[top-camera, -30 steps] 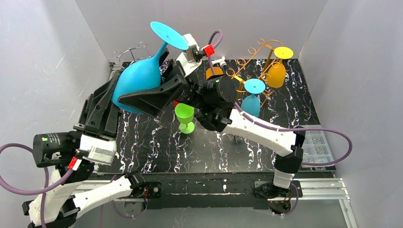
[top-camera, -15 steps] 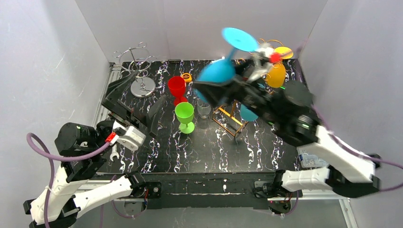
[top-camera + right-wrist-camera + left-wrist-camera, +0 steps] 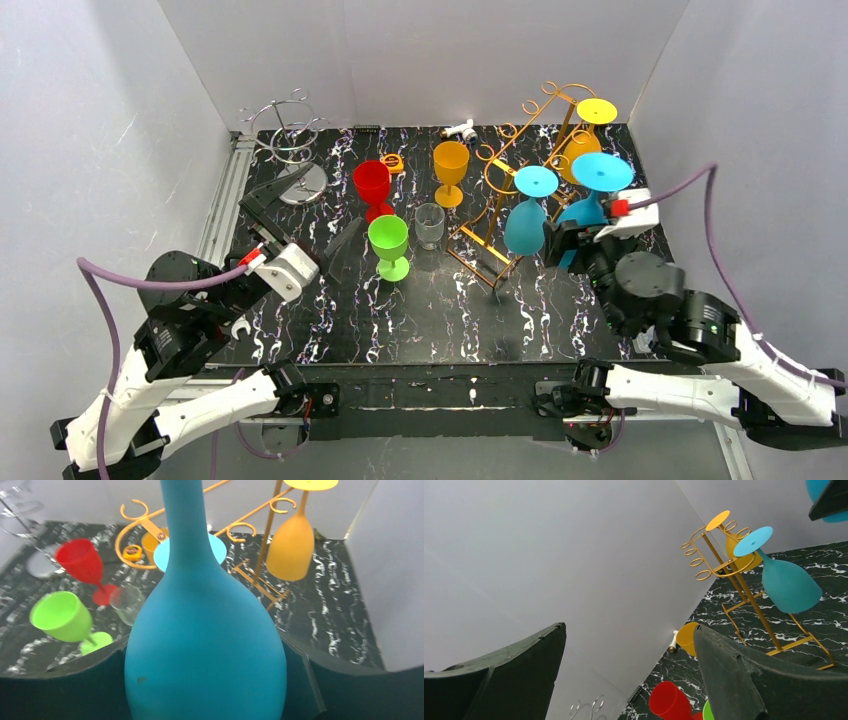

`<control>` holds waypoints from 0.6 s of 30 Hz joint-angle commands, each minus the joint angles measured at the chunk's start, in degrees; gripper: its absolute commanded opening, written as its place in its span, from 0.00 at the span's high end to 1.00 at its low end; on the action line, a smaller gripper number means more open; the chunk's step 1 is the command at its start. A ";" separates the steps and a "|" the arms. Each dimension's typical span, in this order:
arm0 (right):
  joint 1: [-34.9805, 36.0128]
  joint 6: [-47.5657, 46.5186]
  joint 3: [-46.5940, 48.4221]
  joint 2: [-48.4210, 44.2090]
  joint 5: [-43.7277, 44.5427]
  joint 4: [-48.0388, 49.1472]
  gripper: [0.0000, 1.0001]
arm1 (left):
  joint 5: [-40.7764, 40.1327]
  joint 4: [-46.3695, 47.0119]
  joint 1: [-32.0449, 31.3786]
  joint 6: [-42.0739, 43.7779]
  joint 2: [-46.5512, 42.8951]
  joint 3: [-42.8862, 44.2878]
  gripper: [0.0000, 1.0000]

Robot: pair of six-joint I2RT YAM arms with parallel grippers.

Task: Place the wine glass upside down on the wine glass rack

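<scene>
My right gripper (image 3: 582, 238) is shut on the bowl of a large blue wine glass (image 3: 590, 205). The glass is upside down, with its round foot (image 3: 602, 172) on top, just right of the gold wire wine glass rack (image 3: 520, 140). In the right wrist view the blue bowl (image 3: 205, 645) fills the space between the fingers, and the rack (image 3: 150, 527) stands behind it. A smaller blue glass (image 3: 527, 226) and a yellow glass (image 3: 582, 152) hang upside down on the rack. My left gripper (image 3: 310, 220) is open and empty at the left of the table, pointing towards the rack (image 3: 734, 575).
A red glass (image 3: 372, 184), a green glass (image 3: 388, 242), a small clear glass (image 3: 429, 226) and an orange glass (image 3: 451, 165) stand upright mid-table, left of the rack. A silver wire rack (image 3: 290, 140) is at the back left corner. Grey walls enclose the table.
My right arm has swung the blue glass from the left-centre across to the right side of the gold rack and lowered it. My left gripper has opened and moved down.
</scene>
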 commanded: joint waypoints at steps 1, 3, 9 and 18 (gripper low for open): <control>4.78 -0.16 0.08 2.79 14.49 -1.75 0.41 | 0.19 1.36 -0.11 -4.41 0.57 -1.31 0.02; 5.23 -1.22 2.02 4.47 16.42 -1.49 0.42 | 0.57 1.20 -0.12 -4.83 0.67 -1.75 0.02; 5.16 -4.64 4.19 8.81 20.35 -1.70 0.48 | 0.63 3.89 -0.11 -3.78 1.33 -3.86 0.02; -0.87 -18.15 6.59 10.61 16.94 13.98 0.45 | 1.08 3.34 -0.10 -3.10 2.90 -2.22 0.02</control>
